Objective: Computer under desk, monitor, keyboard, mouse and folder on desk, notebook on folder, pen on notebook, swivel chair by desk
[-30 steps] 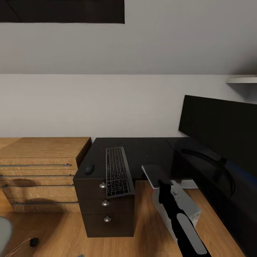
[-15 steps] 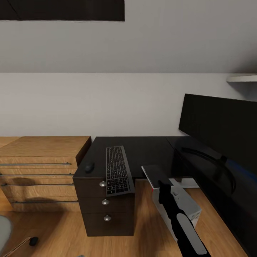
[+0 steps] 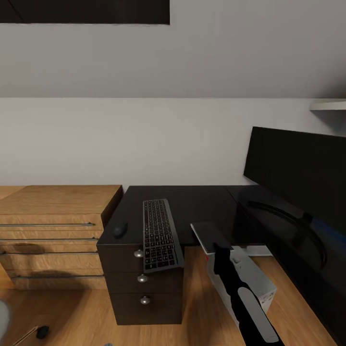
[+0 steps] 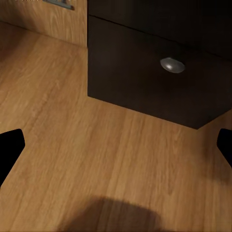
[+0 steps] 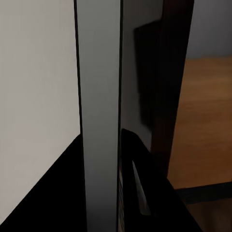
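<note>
Wooden floor (image 3: 197,307), pale wall behind. Dark desk (image 3: 192,204) with three-knob drawer unit (image 3: 142,278); light wood dresser (image 3: 53,230) just beside it. On desk: keyboard (image 3: 160,234), near end overhanging the front edge; mouse (image 3: 120,229) just beside keyboard; monitor (image 3: 300,185) at far right, curved stand on the desktop. White computer (image 3: 250,281) on floor under desk. Right arm (image 3: 242,300) extends toward a flat grey slab (image 3: 211,236) at the desk edge; its grip state cannot be told. Left gripper (image 4: 116,145): fingertips (image 4: 9,145) spread wide above floor, holding nothing, facing the lowest drawer knob (image 4: 172,65).
</note>
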Motion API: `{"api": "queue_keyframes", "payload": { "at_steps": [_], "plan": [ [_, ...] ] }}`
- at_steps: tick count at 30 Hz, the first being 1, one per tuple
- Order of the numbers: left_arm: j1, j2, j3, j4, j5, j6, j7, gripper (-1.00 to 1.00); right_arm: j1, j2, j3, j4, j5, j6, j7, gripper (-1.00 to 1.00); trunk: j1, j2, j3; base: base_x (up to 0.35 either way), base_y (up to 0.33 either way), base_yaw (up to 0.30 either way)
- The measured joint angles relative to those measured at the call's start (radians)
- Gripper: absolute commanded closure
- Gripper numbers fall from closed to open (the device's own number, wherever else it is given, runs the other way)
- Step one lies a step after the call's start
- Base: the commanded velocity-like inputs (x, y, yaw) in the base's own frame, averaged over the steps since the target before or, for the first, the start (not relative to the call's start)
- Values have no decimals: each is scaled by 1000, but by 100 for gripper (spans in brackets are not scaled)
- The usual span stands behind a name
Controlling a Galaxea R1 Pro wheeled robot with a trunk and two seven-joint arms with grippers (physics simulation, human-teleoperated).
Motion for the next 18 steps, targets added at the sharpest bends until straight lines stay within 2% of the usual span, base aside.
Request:
{"api": "queue_keyframes", "payload": {
  "at_steps": [8,18],
  "plan": [
    [0,0,-1,1,0,0,0,-100,0,0,0,0,0,0,0,100,0,0,0,130,45,0],
    [0,-1,-1,2,0,0,0,-100,0,-1,0,0,0,0,0,100,0,0,0,14,5,0]
  ]
}}
